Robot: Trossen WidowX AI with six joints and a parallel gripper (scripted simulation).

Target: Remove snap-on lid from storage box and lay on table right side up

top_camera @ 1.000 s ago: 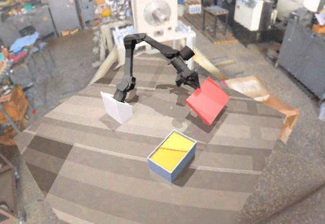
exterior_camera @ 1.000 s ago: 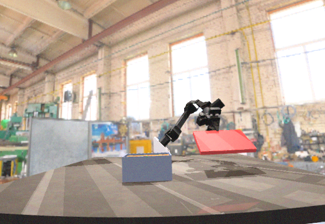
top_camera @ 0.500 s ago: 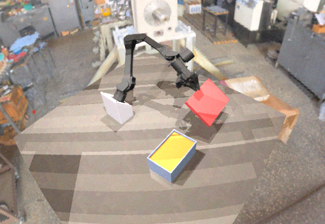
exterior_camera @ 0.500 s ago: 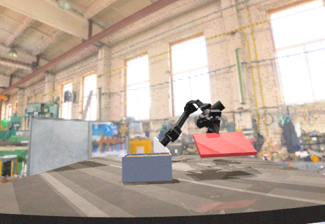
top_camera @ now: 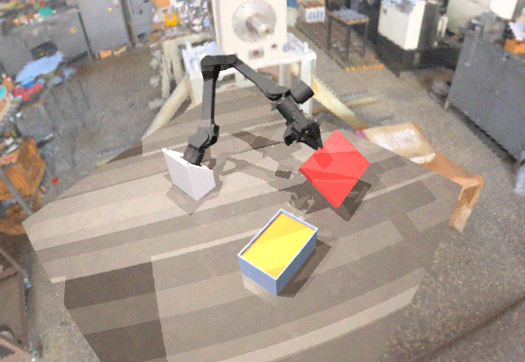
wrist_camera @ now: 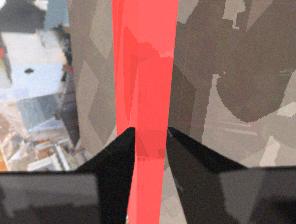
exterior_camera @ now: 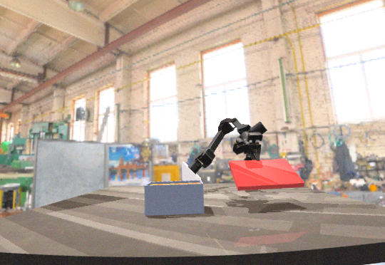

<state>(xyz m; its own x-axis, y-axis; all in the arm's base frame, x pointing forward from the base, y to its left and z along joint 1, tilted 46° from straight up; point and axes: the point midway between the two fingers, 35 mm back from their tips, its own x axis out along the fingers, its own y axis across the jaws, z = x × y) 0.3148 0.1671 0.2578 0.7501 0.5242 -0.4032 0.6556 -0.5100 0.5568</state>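
Note:
My gripper (top_camera: 315,143) (exterior_camera: 252,157) (wrist_camera: 150,133) is shut on one edge of the flat red lid (top_camera: 334,167) (exterior_camera: 265,174) (wrist_camera: 145,70) and holds it tilted in the air above the right part of the table. The lid's far end hangs lower than the gripped edge. The storage box (top_camera: 278,251) (exterior_camera: 174,198) stands open near the table's front, with blue-grey walls and a yellow inside, apart from the lid and to its left in the front view.
The straight-edged wooden table top (top_camera: 122,259) (exterior_camera: 285,221) carries the arm's white base block (top_camera: 190,177) at the back left. A cardboard box (top_camera: 428,157) stands on the floor beyond the table's right edge.

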